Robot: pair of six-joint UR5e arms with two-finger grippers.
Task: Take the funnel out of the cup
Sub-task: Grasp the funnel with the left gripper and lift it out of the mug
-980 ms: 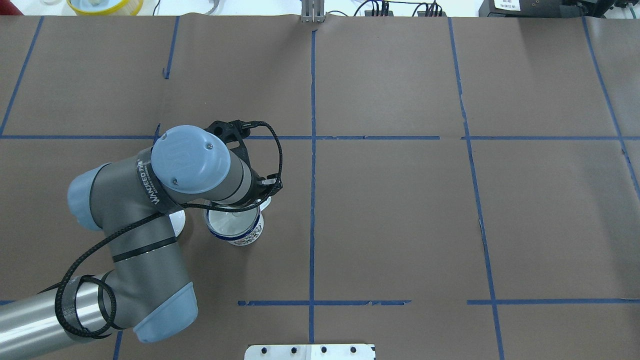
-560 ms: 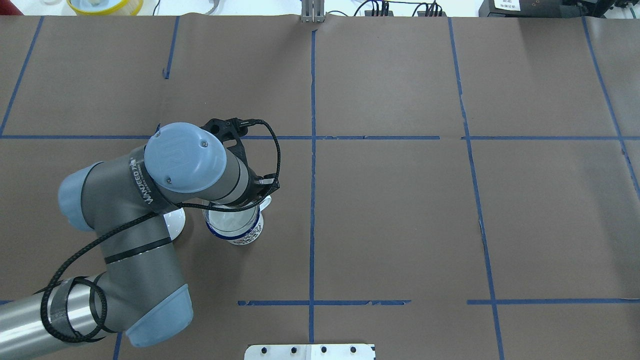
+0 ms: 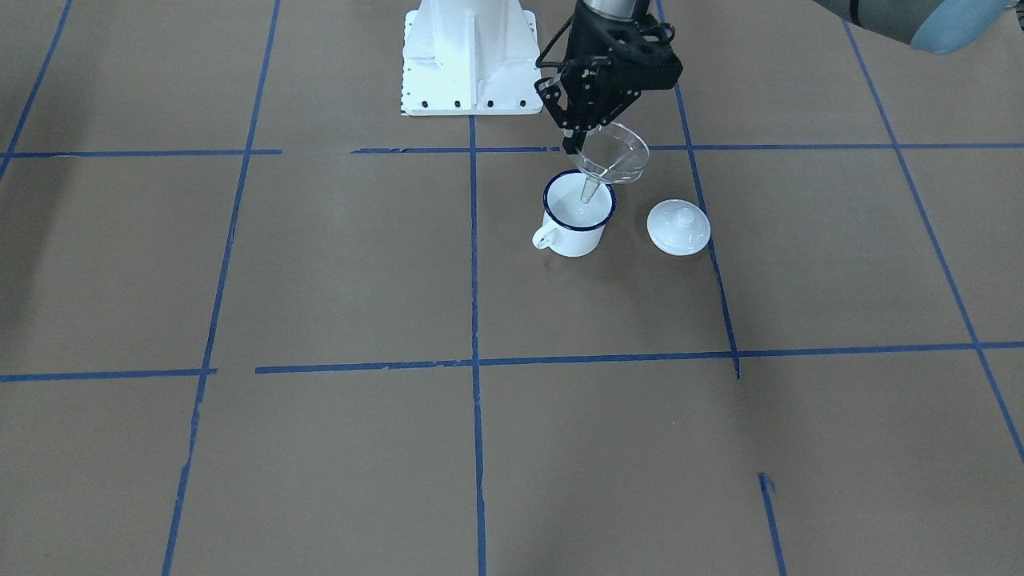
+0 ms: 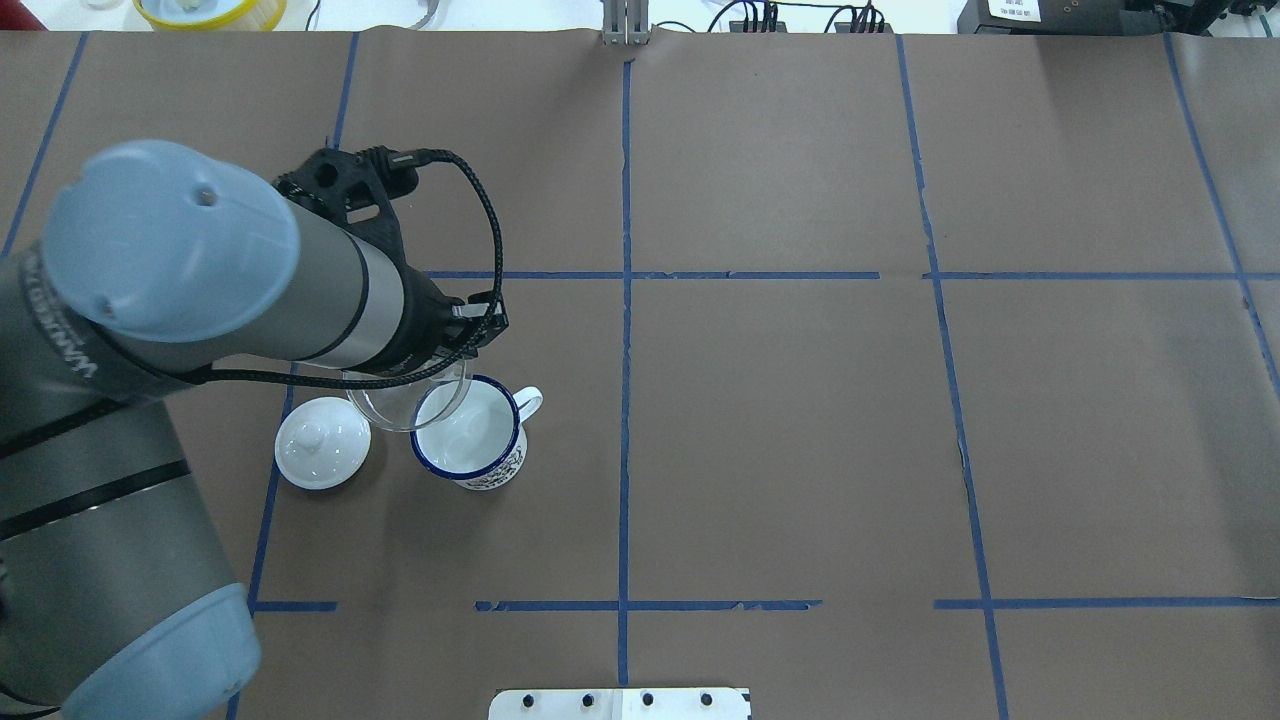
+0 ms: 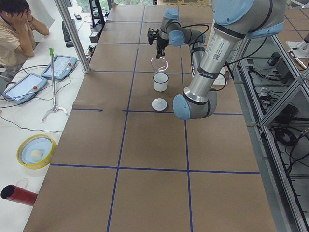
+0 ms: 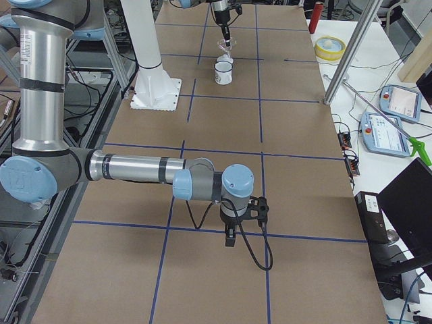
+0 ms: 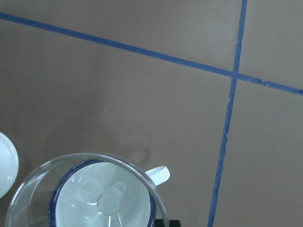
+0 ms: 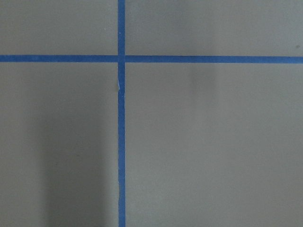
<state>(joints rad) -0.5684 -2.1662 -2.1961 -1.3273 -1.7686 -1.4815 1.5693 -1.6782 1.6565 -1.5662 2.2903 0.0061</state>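
Note:
The clear funnel [image 3: 616, 154] hangs tilted above the white blue-rimmed cup [image 3: 572, 240], its thin stem pointing down over the cup's opening. My left gripper [image 3: 576, 142] is shut on the funnel's rim at the side nearer the robot base. In the overhead view the funnel [image 4: 400, 402] overlaps the left edge of the cup [image 4: 470, 432]. In the left wrist view the funnel [image 7: 42, 175] rings the cup [image 7: 118, 182] below it. My right gripper [image 6: 230, 239] shows only in the exterior right view, low over bare table, and I cannot tell its state.
A round white knobbed lid [image 3: 678, 227] lies on the table beside the cup, away from its handle; it also shows in the overhead view [image 4: 322, 442]. The white robot base plate [image 3: 468, 56] stands behind the cup. Blue tape lines cross the brown table cover.
My left arm has risen and shifted left in the overhead view, lifting the funnel up from its seat in the cup. The lid, earlier mostly hidden under the arm, now shows fully.

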